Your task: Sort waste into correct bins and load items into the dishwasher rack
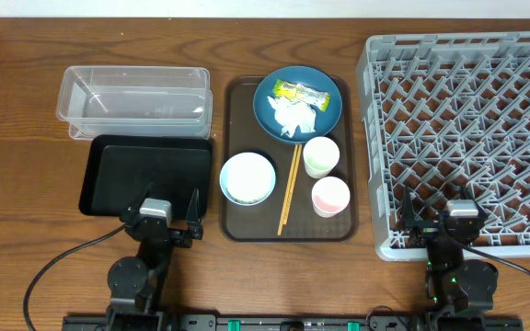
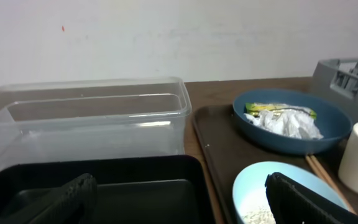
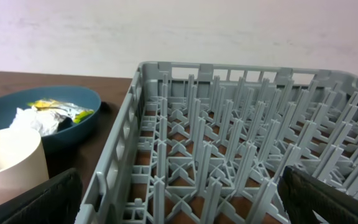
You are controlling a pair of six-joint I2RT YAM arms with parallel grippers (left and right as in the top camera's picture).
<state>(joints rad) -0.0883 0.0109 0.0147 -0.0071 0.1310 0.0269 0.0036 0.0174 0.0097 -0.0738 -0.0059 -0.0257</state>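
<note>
Both claws spread wide, holding nothing: left claw (image 1: 160,213) hangs over the near edge of the black tray (image 1: 145,165), right claw (image 1: 460,213) over the near edge of the dishwasher rack (image 1: 467,83). Looks like the start, nothing sorted or loaded yet.

Counts, big to small:
- 1 rack, no dishes in it, right side of counter.
- 1 brown serving tray (image 1: 237,230), centre, carrying all dishes and waste.
- 2 bins, left: clear tub (image 1: 134,72) behind, black tray in front.
- 1 dark blue plate (image 1: 270,110), far end of the serving tray.
- 1 light blue bowl (image 1: 247,177).
- 2 cups: pale green-white cup (image 1: 321,155), pink cup (image 1: 330,196).
- 1 pair of chopsticks (image 1: 289,188), between bowl and cups.
- 1 tissue (image 1: 297,117) and 1 wrapper (image 1: 302,93), both on the plate.
- Rice grains (image 2: 253,214) inside the bowl.

Likely next: clear the plate first. That calls for a reach across the serving tray and a top-down pinch on the soft tissue or flat wrapper, then a drop into a bin.
</note>
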